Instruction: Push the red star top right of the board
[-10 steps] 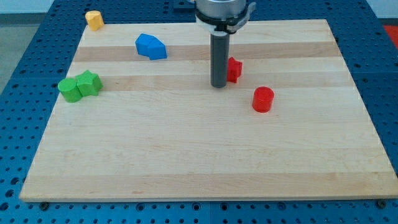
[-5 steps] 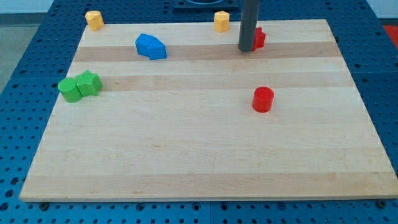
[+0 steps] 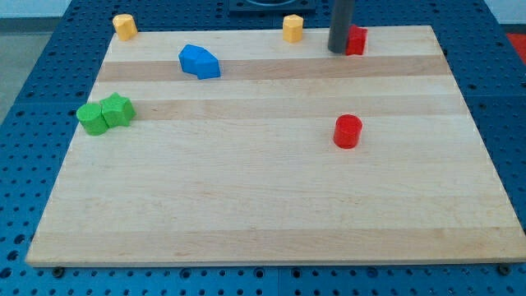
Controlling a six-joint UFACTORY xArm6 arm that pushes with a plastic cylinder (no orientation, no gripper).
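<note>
The red star (image 3: 357, 40) lies near the board's top edge, right of centre, partly hidden behind my rod. My tip (image 3: 339, 50) rests on the board and touches the star's left side. The star's shape is hard to make out from here.
A red cylinder (image 3: 348, 131) stands below the star, in the board's right half. A yellow block (image 3: 292, 27) sits at the top edge just left of my tip. Another yellow block (image 3: 124, 25) is at the top left corner. Two blue blocks (image 3: 200, 62) and two green blocks (image 3: 105, 113) lie at the left.
My tip has moved up and to the right, pushing the red star from the board's middle band to near the top edge. The other blocks have not moved.
</note>
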